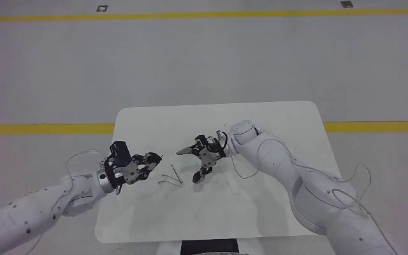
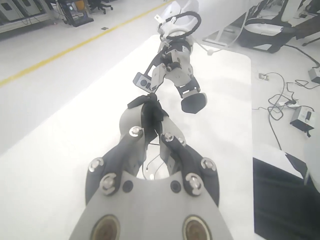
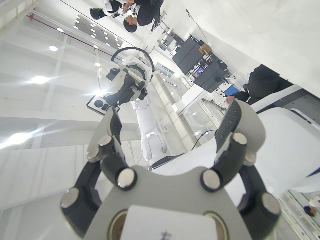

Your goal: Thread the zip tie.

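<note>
Three thin dark zip ties lie fanned out on the white table, between the two arms. Part of the zip ties shows on the table through the gap under my left gripper's fingers. My left gripper hovers just left of them with its fingers shut. A short thin line sticks out at its tips, and I cannot tell whether it is held. My right gripper stands wide open facing the left one, nothing between its fingers.
The table's front edge lies well away from both grippers, and bare tabletop stretches to the back and right. Cables and a power box lie on the floor beside the table. A yellow line crosses the floor.
</note>
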Controlling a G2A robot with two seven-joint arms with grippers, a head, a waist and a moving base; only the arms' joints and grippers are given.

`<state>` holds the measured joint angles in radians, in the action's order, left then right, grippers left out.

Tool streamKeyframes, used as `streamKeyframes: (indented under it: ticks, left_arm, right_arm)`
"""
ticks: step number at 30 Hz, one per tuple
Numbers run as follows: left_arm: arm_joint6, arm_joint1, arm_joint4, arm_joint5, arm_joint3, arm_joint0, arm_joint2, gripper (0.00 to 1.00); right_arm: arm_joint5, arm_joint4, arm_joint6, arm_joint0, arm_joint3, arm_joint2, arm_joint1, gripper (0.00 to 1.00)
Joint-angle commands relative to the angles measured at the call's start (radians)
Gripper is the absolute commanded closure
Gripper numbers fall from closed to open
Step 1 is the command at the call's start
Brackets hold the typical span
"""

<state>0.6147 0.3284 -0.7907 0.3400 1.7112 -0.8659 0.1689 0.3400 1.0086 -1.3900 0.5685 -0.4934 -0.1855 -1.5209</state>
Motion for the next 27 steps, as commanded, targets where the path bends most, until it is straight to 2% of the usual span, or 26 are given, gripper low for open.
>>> streamKeyframes:
  ticks: [1,7,10,14,17,23,27]
  left_arm:
    - [-0.002,0.0,0.0,0.0,0.0,-0.001,0.001,1.0]
    - [-0.003,0.001,0.006,0.0,-0.001,-0.002,0.001,1.0]
    - [-0.015,0.01,0.108,0.0,-0.015,-0.013,0.001,1.0]
    - [-0.001,0.026,0.268,0.0,0.007,-0.061,0.001,1.0]
    - [-0.019,0.033,0.35,0.0,0.032,-0.076,0.001,1.0]
    - [-0.072,0.042,0.51,0.0,0.072,-0.075,0.001,1.0]
    - [-0.113,0.045,0.612,0.0,0.088,-0.058,0.001,1.0]
  right_arm:
    - [0.0,0.0,0.0,0.0,0.0,0.0,0.0,0.0]
    - [0.0,0.0,0.0,0.0,0.0,0.0,0.0,0.0]
    - [0.0,0.0,0.0,0.0,0.0,0.0,0.0,0.0]
    - [0.0,0.0,0.0,0.0,0.0,0.0,0.0,0.0]
    - [0.0,0.0,0.0,0.0,0.0,0.0,0.0,0.0]
    - [0.0,0.0,0.0,0.0,0.0,0.0,0.0,0.0]
    - [0.0,0.0,0.0,0.0,0.0,0.0,0.0,0.0]
